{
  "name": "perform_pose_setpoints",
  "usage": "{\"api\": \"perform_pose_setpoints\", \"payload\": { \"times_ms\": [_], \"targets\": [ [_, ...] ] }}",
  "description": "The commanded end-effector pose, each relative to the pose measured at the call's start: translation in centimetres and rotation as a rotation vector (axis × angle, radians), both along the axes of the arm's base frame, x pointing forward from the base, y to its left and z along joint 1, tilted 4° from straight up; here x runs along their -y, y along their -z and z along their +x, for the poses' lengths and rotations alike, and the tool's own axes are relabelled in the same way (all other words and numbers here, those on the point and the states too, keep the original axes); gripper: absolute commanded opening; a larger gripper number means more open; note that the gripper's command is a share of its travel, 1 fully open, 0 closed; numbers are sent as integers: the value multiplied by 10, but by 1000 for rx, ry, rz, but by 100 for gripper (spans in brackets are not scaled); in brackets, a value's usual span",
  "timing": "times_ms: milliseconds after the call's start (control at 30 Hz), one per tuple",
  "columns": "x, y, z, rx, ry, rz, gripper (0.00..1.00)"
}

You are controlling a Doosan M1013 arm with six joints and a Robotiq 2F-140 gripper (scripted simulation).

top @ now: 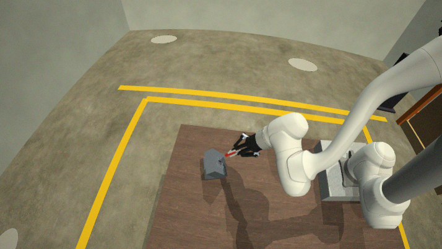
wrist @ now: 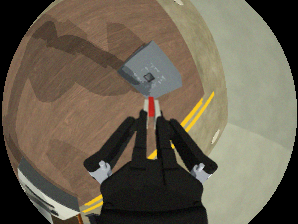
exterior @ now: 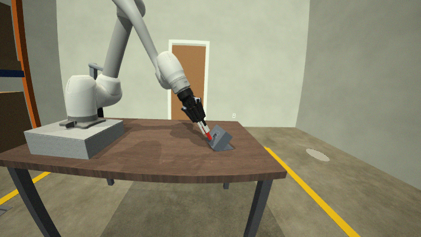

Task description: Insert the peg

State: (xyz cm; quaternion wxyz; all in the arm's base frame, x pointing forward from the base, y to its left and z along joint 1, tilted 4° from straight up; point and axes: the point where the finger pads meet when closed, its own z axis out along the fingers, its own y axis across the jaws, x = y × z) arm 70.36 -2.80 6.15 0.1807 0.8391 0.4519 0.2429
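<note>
Exterior view: a white arm reaches down over a brown table (exterior: 141, 165) from a grey base block (exterior: 73, 141).
Gripper: the black gripper (exterior: 203, 125) is tilted steeply, its fingers pinching a thin peg (exterior: 206, 131), white with a red tip.
Peg: it juts out past the fingertips, in line with the gripper, red end leading.
Sloped panel: a small grey wedge (exterior: 221, 139) sits on the table directly ahead of the gripper, its slanted face turned toward it.
Hole: a small dark opening (wrist: 147, 82) shows on the slanted face, straight beyond the peg tip in the wrist view.
Gap: the red tip looks very close to the face; whether it touches or has entered cannot be told.
Step in hand: final approach and alignment, judged from the peg pointing at the hole.
Next move: likely a straight push along the peg's own axis, square to the slope, with the grip kept firm so the peg does not skew or slide back.
</note>
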Motion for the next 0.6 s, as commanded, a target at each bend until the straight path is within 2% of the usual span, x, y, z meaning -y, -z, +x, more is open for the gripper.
{"api": "perform_pose_setpoints", "payload": {
  "times_ms": [0,567],
  "targets": [
    [4,-1,0,18,-33,-16,0],
    [19,-5,-4,111,-203,-98,0]
  ]
}}
